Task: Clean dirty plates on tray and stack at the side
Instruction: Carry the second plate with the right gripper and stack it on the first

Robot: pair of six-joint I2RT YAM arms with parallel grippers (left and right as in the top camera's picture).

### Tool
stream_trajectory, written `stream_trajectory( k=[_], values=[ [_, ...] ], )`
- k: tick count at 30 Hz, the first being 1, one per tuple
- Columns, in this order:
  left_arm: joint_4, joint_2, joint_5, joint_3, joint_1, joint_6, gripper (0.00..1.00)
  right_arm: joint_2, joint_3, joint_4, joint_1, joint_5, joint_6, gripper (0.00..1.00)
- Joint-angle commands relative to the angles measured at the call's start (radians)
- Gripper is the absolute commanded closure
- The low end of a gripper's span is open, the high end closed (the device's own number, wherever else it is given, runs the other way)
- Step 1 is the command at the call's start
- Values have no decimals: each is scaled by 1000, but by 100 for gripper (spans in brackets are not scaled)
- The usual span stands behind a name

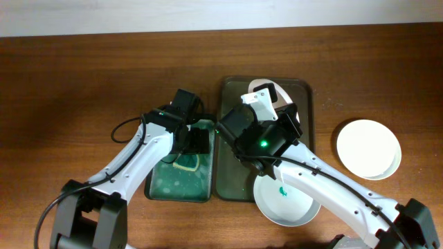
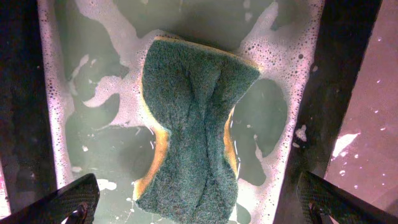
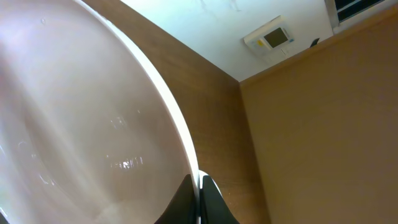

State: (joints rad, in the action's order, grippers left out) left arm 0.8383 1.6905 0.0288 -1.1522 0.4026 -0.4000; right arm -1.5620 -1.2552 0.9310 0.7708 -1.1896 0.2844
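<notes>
My right gripper [image 1: 266, 101] is shut on the rim of a white plate [image 1: 265, 88] and holds it tilted up on edge above the dark olive tray [image 1: 306, 93]. In the right wrist view the fingers [image 3: 199, 185] pinch the plate's rim [image 3: 74, 124]. A second plate [image 1: 289, 202] with a teal smear lies at the tray's front edge, partly under the right arm. A third white plate [image 1: 369, 149] lies on the table to the right. My left gripper [image 1: 196, 142] is open above a green sponge [image 2: 189, 124] and does not touch it.
The sponge [image 1: 185, 164] floats in a green tub [image 1: 154, 188] of soapy water just left of the tray. The tub's foamy wall [image 2: 50, 93] runs along the left wrist view. Both arms crowd the middle of the wooden table [image 1: 83, 83].
</notes>
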Motion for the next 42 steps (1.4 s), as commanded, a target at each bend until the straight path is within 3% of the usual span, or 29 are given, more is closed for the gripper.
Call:
stream_trajectory(
  k=[1,4,5,6,20,22,23,24,27,29,32,35,37,38,39,40,42],
  values=[
    [1,-28,-8,-11,-3,8,0,26,-5,-3,7,-46,17,96],
    [1,-28,-8,-11,-3,8,0,25,-6,-13,26,-60,-24,96],
    [1,-28,-8,-11,-3,8,0,25,-6,3,17,-174,-19,96],
    [1,-28,-8,-11,-3,8,0,25,-6,6,22,-93,-21,96],
    [1,-28,-8,-11,-3,8,0,24,-6,-7,-5,-2,13,96],
    [1,-27,-8,-11,-3,8,0,24,-6,-14,-167,364,46,96],
    [1,-27,-8,-11,-3,8,0,24,-6,-19,-294,638,19,96],
    [1,-27,-8,-11,-3,8,0,24,-6,-15,-526,1023,-50,96],
    [1,-28,-8,-11,-3,8,0,24,-6,-4,-941,1406,-97,96],
    [1,-28,-8,-11,-3,8,0,16,-6,0,-1200,1425,-89,96],
    [1,-28,-8,-11,-3,8,0,-45,2,0,-1435,1339,5,96],
    [1,-28,-8,-11,-3,8,1,-140,3,35,-1517,1307,15,96],
    [1,-28,-8,-11,-3,8,0,-186,5,55,-1518,1151,84,96],
    [1,-27,-8,-11,-3,8,0,-195,5,73,-1518,1172,84,90],
    [1,-28,-8,-11,-3,8,0,-193,5,102,-1518,1229,82,54],
    [1,-27,-8,-11,-3,8,0,-184,5,133,-1518,1318,60,44],
    [1,-28,-8,-11,-3,8,0,-115,5,186,-1515,1520,-61,42]
  ],
)
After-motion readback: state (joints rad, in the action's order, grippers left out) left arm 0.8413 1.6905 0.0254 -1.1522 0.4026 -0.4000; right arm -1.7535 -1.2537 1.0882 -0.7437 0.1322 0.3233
